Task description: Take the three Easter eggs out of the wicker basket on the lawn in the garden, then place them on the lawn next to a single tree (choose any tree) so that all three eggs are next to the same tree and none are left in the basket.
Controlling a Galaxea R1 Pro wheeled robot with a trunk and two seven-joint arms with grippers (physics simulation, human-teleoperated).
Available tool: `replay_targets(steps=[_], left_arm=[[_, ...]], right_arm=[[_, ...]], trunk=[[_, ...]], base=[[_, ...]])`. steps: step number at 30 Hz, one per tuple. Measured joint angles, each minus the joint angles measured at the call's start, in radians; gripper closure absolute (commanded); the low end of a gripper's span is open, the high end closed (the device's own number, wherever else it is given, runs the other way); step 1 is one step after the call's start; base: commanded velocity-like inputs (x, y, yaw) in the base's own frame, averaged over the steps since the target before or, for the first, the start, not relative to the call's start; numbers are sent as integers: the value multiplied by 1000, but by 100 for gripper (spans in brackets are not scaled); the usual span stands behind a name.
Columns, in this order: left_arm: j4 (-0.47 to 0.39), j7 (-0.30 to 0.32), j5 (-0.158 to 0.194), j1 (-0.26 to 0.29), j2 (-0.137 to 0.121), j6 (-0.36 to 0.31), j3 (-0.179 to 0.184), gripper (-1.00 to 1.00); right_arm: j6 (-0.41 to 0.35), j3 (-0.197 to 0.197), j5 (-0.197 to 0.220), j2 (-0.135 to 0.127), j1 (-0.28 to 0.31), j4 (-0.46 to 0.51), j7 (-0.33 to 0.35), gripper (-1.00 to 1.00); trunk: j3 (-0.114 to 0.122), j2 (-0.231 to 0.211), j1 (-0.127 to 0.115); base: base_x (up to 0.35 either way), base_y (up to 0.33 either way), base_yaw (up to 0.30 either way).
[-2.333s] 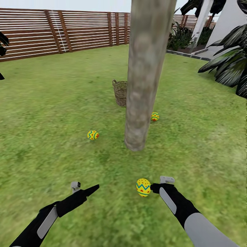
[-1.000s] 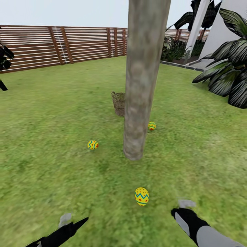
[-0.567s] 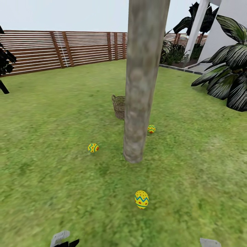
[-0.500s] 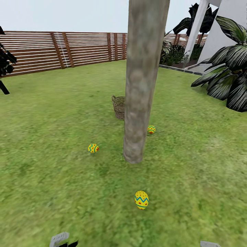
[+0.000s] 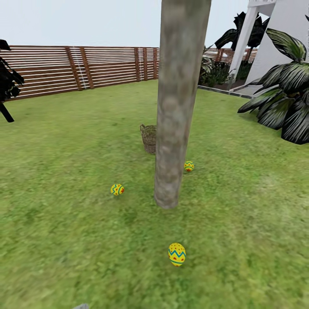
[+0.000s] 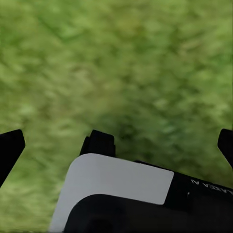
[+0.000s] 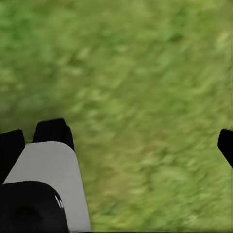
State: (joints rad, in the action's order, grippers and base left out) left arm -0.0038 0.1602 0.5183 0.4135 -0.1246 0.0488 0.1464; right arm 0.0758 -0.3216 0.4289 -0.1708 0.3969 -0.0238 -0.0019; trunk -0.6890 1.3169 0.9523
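Three painted eggs on the lawn [image 5: 64, 240] around one thick grey trunk [image 5: 176, 111]. Nearest egg [image 5: 177, 254] lying on the grass in front of the trunk's base, a little apart from it. Second egg [image 5: 116, 189] off to the left of the base, near but not touching. Third egg [image 5: 189, 166] just to the right of the trunk and slightly behind it. Wicker basket [image 5: 149, 138] standing upright on the grass behind the trunk, partly hidden by it; inside not visible from here. Brown slat fence [image 5: 86, 66] along the far edge of the lawn, white house wall [image 5: 283, 38] and dark broad-leaved shrub [image 5: 285, 98] at the far right corner.

Left gripper [image 6: 116, 145] over blurred grass, black fingertips [image 6: 9, 148] spread wide to either side of the wrist view, nothing between them. Right gripper [image 7: 119, 145] likewise over bare grass, fingertips [image 7: 10, 145] far apart, holding nothing.
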Motion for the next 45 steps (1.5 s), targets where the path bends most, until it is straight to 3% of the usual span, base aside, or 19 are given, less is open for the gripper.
replay_targets(steps=[13,18,25,35,45], left_arm=[[48,-4,-1,-4,6,-2,0,-100],[57,-4,-2,-5,-3,-1,1,-100],[71,-4,-49,-9,-29,14,44,-100],[71,-4,-53,-9,-48,15,64,-100],[71,-4,-53,-9,-42,15,70,-100]], right_arm=[[3,2,3,2,-4,3,1,-100],[12,2,3,3,-4,3,1,-100],[57,2,3,3,-4,2,1,-100],[75,2,3,3,-4,3,0,-100],[75,0,1,5,-4,3,0,-100]], trunk=[[62,-91,-50],[85,-126,-69],[119,-175,-96],[166,-245,-134],[214,-315,-173]], base=[[0,0,0],[0,0,0],[0,0,26],[0,0,3],[0,0,0]])
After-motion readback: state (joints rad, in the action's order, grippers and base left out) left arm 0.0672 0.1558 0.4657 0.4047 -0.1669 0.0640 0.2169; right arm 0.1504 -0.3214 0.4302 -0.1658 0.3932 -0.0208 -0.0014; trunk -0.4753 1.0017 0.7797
